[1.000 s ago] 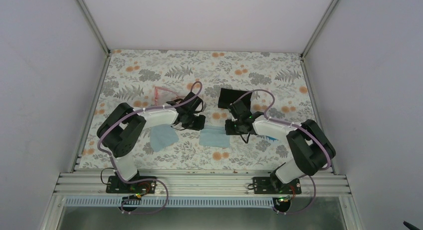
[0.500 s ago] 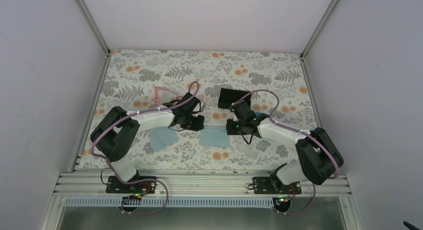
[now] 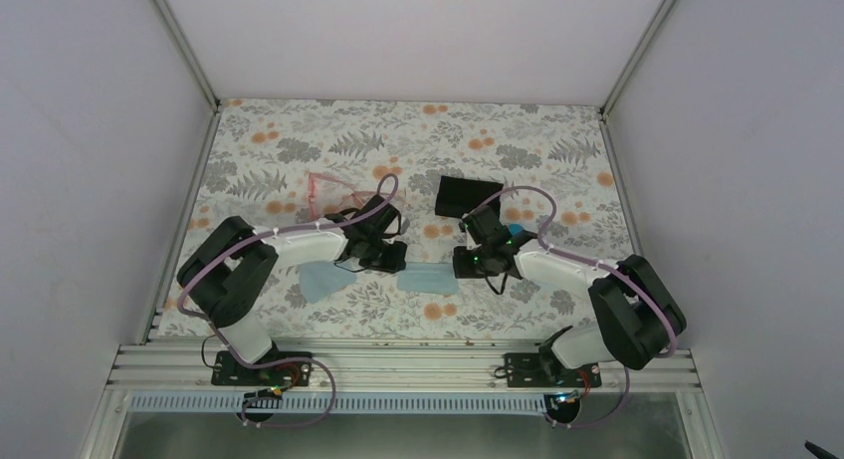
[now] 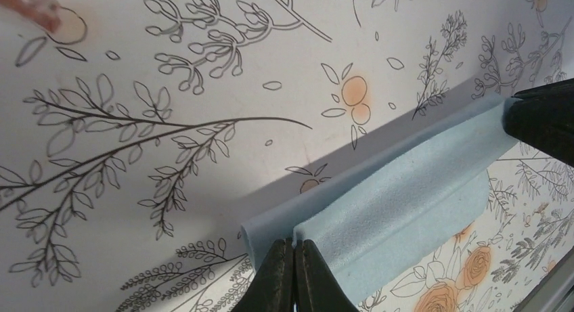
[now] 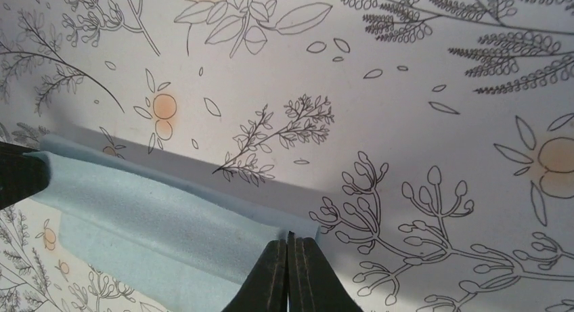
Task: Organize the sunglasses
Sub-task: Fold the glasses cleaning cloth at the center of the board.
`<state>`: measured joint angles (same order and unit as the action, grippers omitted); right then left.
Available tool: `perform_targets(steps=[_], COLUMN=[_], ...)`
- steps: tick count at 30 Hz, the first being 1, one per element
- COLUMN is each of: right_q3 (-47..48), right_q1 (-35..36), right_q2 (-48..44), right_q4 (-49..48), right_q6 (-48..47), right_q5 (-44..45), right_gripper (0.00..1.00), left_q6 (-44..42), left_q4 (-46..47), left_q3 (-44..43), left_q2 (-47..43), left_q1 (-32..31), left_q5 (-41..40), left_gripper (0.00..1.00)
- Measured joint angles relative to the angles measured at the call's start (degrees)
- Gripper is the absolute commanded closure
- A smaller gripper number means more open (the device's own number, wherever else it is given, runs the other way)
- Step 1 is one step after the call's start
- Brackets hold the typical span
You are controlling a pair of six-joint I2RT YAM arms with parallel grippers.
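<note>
A light blue cloth (image 3: 428, 279) lies between my two grippers. My left gripper (image 3: 386, 254) is shut on its left far corner (image 4: 296, 243), and my right gripper (image 3: 466, 261) is shut on its right far corner (image 5: 290, 236). The held edge is lifted and curled over the rest of the cloth (image 4: 399, 204), which also shows in the right wrist view (image 5: 156, 220). Each wrist view shows the other gripper's dark fingers at the cloth's far end. A clear pouch with pink-red edges lies on the table beyond the left arm, apart from both grippers.
A second light blue cloth (image 3: 320, 279) lies under the left forearm. A black case (image 3: 462, 194) sits beyond the right gripper, and a small blue thing (image 3: 515, 227) peeks out beside the right arm. The floral table is walled at the left, back and right.
Both grippers have moved toward the near edge, carrying the cloth's far edge with them, so the cloth looks shorter from above. Both stayed shut.
</note>
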<state>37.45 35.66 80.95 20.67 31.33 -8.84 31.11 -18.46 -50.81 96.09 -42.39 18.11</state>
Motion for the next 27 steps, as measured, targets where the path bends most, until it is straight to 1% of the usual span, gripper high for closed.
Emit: perform_targets(steps=[15,27], right_q3=[-0.92,-1.55], right_q1=[0.02,0.28], right_q2=[0.83,0.83], right_q4=[-0.66,-1.11], right_q6=[-0.09,-0.07], right_q5=[-2.64,-2.62], right_gripper=[0.96,0.96], left_q6=[2.32,2.8], left_q4=[0.13,0.85], left_q3=[0.5,0.9], left_q2=[0.02,0.07], left_q1=[-0.92,-1.46], left_q5=[-1.57,-1.09], left_gripper=[0.98,0.98])
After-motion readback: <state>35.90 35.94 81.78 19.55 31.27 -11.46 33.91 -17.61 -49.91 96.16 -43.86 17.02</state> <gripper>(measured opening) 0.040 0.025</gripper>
